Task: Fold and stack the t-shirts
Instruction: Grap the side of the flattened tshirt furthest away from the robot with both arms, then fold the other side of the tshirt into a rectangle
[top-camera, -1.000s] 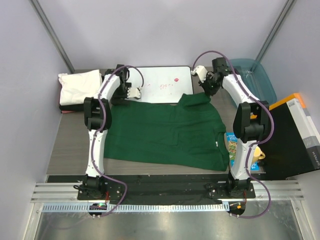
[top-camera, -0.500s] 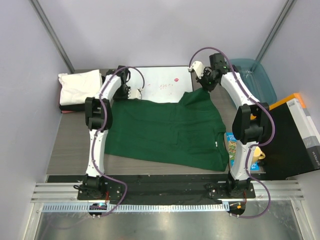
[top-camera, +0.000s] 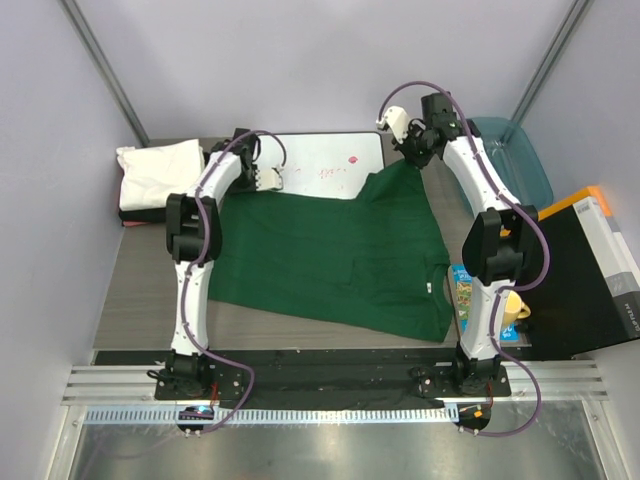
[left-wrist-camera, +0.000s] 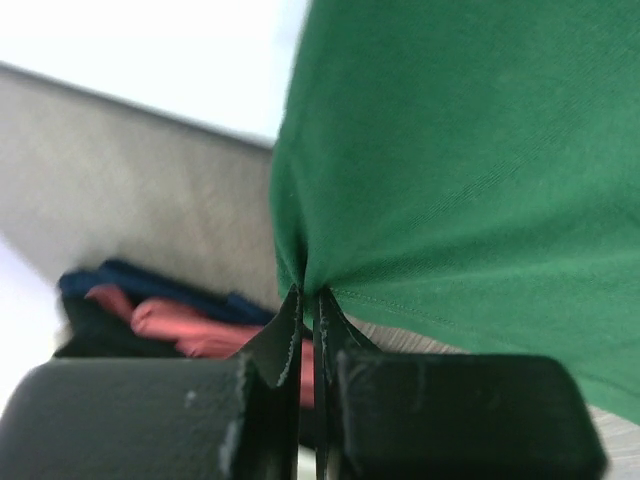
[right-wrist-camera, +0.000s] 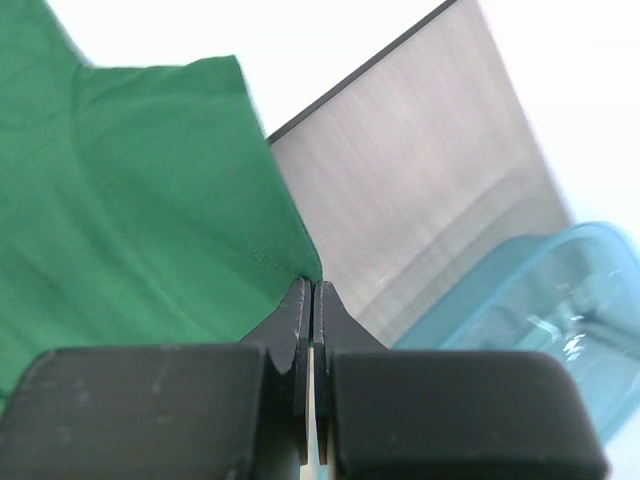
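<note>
At the far left of the table (top-camera: 140, 290) a folded white shirt (top-camera: 158, 170) sits on top of a black shirt (top-camera: 133, 215), in the back corner and close beside the green shirt I am holding.

Next comes my left fingers (top-camera: 272, 181), clenched tight on the far left corner of the green shirt (top-camera: 330, 260). In the left wrist view the cloth bunches into a small pucker right at my tips, with no gap between them. Behind them lies a blurred heap of dark blue and pinkish-red cloth (left-wrist-camera: 170, 312); I cannot tell what it is.

The green shirt is spread across the middle of the table, mostly flat, with its collar toward the right side. Its far edge lies over the near edge of the white board (top-camera: 325, 160), which has a few red marks on it.

My right fingers (top-camera: 412, 158) are also clamped shut, pinching the shirt's far right corner. That corner is pulled up off the table into a peak, beside the board's right end.

Just past it, at the back right, stands the teal tub (top-camera: 520, 165). Nearer on the right, a black and orange box (top-camera: 590, 265) sits at the table's edge, and a small printed card (top-camera: 463, 290) lies just beside the shirt's collar side.
</note>
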